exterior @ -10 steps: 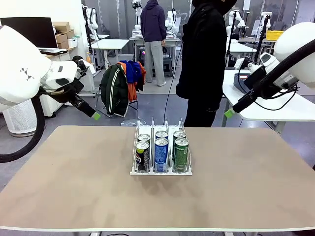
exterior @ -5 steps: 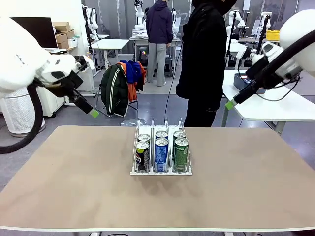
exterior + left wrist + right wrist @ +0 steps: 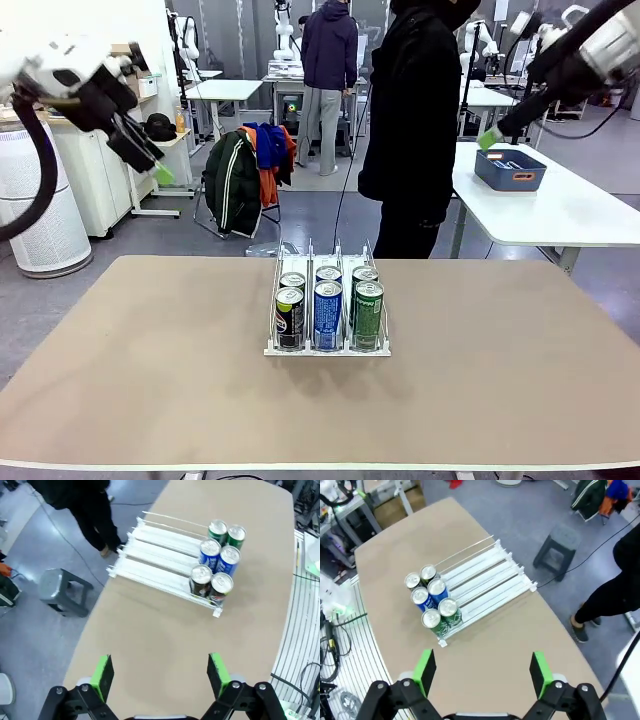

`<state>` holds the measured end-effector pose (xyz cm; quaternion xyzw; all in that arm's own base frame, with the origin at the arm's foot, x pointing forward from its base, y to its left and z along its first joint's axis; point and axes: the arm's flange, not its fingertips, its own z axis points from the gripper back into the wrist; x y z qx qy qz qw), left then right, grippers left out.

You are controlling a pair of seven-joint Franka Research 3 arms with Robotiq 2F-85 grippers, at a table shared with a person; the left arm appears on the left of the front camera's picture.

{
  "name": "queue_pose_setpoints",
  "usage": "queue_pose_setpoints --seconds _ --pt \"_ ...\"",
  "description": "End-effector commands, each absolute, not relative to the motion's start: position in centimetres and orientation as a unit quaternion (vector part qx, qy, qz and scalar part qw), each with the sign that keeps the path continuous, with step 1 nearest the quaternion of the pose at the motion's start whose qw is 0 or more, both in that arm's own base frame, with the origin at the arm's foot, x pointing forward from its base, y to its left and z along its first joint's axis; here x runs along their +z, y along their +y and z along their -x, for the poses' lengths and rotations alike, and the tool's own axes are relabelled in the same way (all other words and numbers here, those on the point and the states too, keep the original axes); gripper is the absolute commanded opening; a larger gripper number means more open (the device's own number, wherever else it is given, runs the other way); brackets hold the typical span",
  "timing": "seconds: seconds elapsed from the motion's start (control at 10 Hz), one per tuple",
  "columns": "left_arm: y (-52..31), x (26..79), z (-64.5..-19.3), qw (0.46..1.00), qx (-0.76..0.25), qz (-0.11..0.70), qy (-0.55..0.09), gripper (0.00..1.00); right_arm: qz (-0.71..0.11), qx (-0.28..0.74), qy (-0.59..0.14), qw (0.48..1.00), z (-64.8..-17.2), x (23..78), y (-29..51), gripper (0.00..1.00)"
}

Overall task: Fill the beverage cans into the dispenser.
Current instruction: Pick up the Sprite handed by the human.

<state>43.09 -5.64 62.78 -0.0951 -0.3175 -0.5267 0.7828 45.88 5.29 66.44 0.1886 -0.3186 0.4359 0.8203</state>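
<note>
- Labels first: the print on the beverage cans (image 3: 328,315) is too small to read. I can only go by colour, which is black in the left lane, blue-and-white in the middle and green on the right.
- There are six cans, two per lane, all upright and packed together at the near end of the dispenser (image 3: 326,351). It sits mid-table on the tan table (image 3: 150,380).
- The left gripper (image 3: 160,674) is up high at the far left, well above the table and angled down toward it. Its green pads (image 3: 103,676) stand wide apart with nothing in them.
- The right gripper (image 3: 481,672) is the same on the far right: up high, tilted down, jaws spread wide and holding nothing. Both are well apart from the dispenser.
- A person in black (image 3: 415,120) stands right at the far edge of the table, just behind the dispenser.
- Around the scene there's a blue bin (image 3: 510,168) on a white side table at far right and jackets on a chair (image 3: 245,175) at far left. A grey stool (image 3: 64,591) stands on the floor past the far edge.
</note>
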Motion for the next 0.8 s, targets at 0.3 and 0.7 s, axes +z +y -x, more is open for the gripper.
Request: queue_pose_setpoints --seconds 0.3,0.7 --pt "-5.5 67.7 -40.1 0.809 -0.445 0.067 -0.378 1.00 -0.137 0.388 -0.364 0.835 -42.6 71.6 4.5 1.00" --pt "-5.3 68.9 -40.0 0.804 -0.451 0.075 -0.380 1.00 -0.148 0.398 -0.368 0.827 -42.2 72.7 4.1 1.00"
